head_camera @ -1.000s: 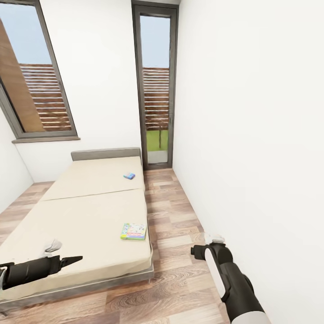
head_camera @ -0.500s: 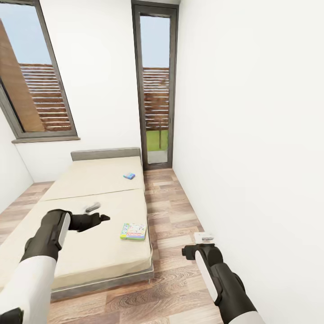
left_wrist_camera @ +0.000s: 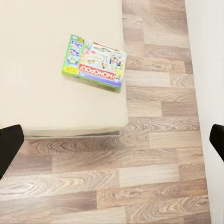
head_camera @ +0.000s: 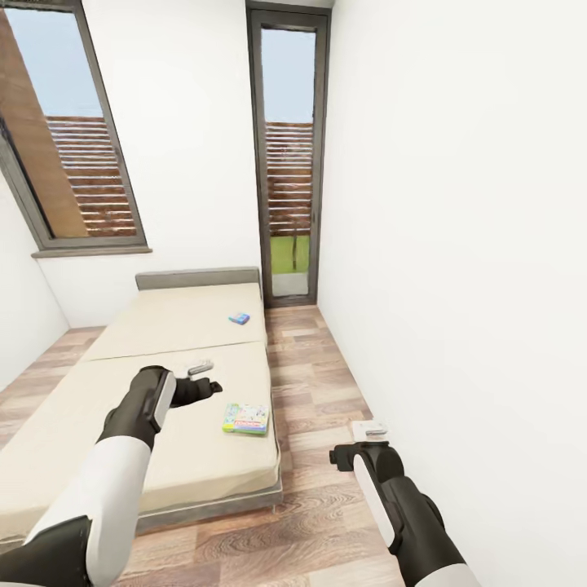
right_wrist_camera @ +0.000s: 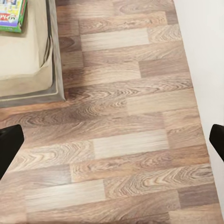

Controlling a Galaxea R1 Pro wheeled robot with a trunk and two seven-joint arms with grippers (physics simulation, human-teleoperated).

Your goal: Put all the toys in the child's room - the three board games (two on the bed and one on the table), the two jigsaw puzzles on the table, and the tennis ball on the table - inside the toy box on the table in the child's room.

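Note:
Two board games lie on the bed (head_camera: 163, 326): a small blue box (head_camera: 238, 319) near the headboard, and a green-edged "MONOPOLY" box (head_camera: 246, 418) (left_wrist_camera: 94, 62) close to the mattress's right edge. A corner of that box also shows in the right wrist view (right_wrist_camera: 11, 14). My left gripper (head_camera: 205, 386) (left_wrist_camera: 112, 142) hangs open over the mattress, a little left of the Monopoly box and apart from it. My right gripper (head_camera: 352, 451) (right_wrist_camera: 112, 142) is open and empty above the wood floor, between the bed and the white wall.
A strip of wood-plank floor (head_camera: 318, 383) runs between the bed's grey frame (head_camera: 220, 505) and the right wall (head_camera: 456, 285). A tall narrow glazed door (head_camera: 289, 163) stands at the far end, and a wide window (head_camera: 65, 147) above the grey headboard (head_camera: 196, 279).
My left arm has swung up from the bed's near left corner, out over the mattress toward the Monopoly box. The right arm moved slightly. The head view shifted a little.

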